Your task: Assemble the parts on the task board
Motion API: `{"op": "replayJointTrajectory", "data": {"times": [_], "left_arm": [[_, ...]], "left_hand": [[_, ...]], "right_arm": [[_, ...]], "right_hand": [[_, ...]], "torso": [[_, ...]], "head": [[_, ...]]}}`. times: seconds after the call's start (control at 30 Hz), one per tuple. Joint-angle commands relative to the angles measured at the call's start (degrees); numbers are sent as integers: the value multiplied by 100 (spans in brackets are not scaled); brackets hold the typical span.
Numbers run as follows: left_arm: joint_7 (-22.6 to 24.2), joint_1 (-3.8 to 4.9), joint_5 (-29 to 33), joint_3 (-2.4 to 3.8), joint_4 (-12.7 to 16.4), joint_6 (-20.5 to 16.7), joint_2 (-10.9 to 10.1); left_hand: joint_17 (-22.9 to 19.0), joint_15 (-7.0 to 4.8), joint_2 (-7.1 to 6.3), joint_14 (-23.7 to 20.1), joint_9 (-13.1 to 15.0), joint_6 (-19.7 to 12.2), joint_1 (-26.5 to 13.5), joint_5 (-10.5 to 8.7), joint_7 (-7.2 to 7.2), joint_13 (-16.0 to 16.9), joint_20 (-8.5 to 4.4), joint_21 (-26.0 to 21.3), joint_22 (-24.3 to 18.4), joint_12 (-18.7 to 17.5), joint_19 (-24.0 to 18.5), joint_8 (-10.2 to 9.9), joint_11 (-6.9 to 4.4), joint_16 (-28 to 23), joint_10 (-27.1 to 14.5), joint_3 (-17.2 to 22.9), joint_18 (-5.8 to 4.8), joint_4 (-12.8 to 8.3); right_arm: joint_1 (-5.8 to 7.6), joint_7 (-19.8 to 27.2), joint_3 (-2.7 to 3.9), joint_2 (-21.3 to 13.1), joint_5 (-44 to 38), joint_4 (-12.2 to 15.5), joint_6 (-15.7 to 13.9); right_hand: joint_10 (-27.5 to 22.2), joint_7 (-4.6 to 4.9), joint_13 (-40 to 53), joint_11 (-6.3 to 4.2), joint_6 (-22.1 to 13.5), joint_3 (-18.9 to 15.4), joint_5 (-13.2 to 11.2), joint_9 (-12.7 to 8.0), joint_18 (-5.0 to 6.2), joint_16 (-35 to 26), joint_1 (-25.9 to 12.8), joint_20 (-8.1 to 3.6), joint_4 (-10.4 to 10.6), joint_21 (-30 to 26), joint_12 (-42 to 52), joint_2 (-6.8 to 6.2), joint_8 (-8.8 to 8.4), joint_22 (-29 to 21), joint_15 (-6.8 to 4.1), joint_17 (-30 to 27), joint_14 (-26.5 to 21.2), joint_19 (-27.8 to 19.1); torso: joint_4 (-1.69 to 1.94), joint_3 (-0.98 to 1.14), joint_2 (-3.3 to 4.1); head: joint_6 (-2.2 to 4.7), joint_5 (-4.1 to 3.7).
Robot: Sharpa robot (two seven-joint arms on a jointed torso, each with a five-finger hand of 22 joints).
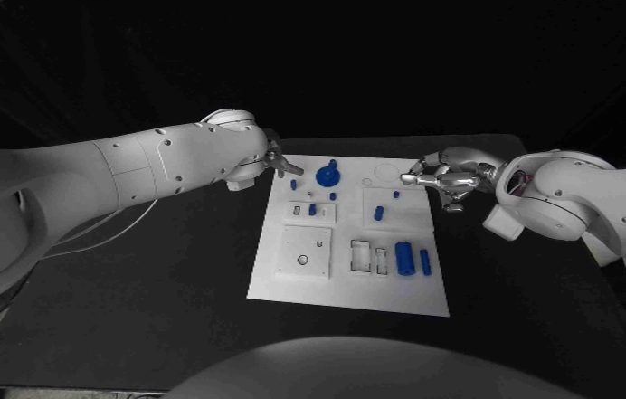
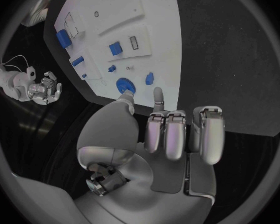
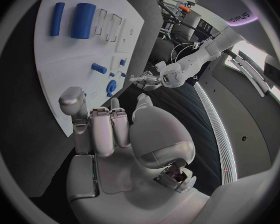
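From the head camera, both hands hovered at the far edge of the task board (image 1: 350, 236), the left hand (image 1: 277, 166) beside the blue gear (image 1: 327, 177), the right hand (image 1: 441, 182) opposite. At the left wrist, fingers curled in, empty. At the right wrist, likewise, apparently empty. Next, probably, a grasp on a part.

A robotics lab or test cell is indicated. A black table (image 1: 156, 281) is set against a dark backdrop, with a white task board (image 1: 294, 286) laid out on it as a test fixture. In the right wrist view, rig framing with cables (image 3: 177, 12) and a lit wall panel (image 3: 258, 69) can be seen.
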Motion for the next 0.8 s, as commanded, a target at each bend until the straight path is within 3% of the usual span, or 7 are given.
{"op": "replayJointTrajectory", "data": {"times": [0.03,0.43,0.8], "left_arm": [[129,-19,-130,9,-106,81,81],[326,-100,-131,16,-345,14,269],[364,-201,-117,17,-551,82,378]], "left_hand": [[1510,-4,40,594,-4,20,26,52,23,1509,2,-43,1393,14,498,33,-30,14,596,-44,-42,-1],[1510,3,94,594,-14,-21,182,222,29,1509,9,-100,1340,14,443,51,-25,14,596,-74,-21,-11],[1510,10,142,594,-45,-61,492,556,32,1509,18,-134,1316,14,411,63,-20,14,596,-74,-10,-28]], "right_arm": [[-9,61,-1,14,-8,-7,114],[-18,47,-1,31,-5,-24,136],[-29,41,0,43,3,-33,157]], "right_hand": [[-7,21,-297,-41,-15,3,-16,-9,80,-37,24,-5,22,-20,-9,6,-35,571,4,555,-53,-33],[-12,22,-302,-40,-13,12,5,-12,81,-39,28,-4,15,-30,-13,19,-42,570,5,553,-54,-37],[-13,23,-303,-39,-11,17,18,-13,82,-41,32,-3,11,-37,-13,24,-46,569,5,550,-56,-40]], "torso": [[-10,1,-6],[0,4,-10],[4,-1,-3]], "head": [[0,10],[0,-3],[0,-12]]}}
